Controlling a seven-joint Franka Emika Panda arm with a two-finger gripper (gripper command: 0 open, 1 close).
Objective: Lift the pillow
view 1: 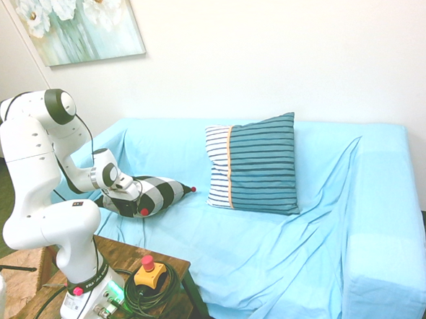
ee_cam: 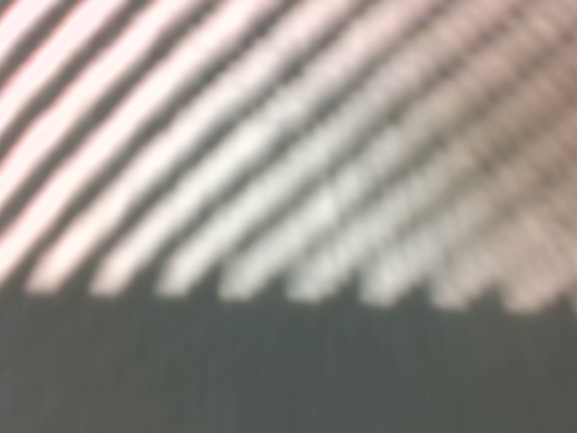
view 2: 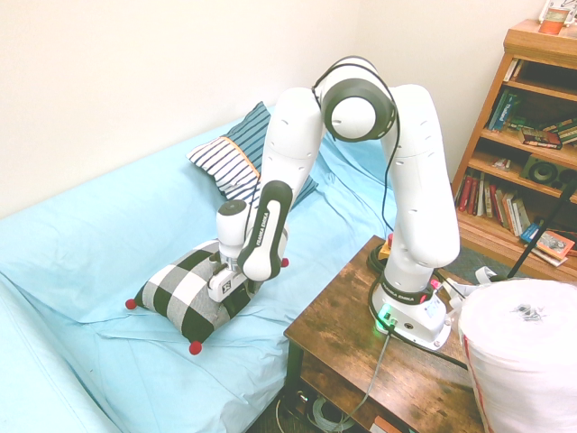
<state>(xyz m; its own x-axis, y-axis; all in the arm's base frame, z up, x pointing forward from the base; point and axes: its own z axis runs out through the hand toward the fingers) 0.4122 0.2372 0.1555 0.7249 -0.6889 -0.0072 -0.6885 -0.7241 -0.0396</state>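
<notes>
Claw (view 2: pixel 227 290) against buffalo-check pillow (view 2: pixel 192 290), open or closed can't be told; striped cushion (view 1: pixel 252 166) apart, bare sofa (view 1: pixel 274 271) between.

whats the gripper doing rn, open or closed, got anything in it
Gripper: down against the checked pillow on the sofa; whether it is open, or closed on the fabric, can't be told.
</notes>
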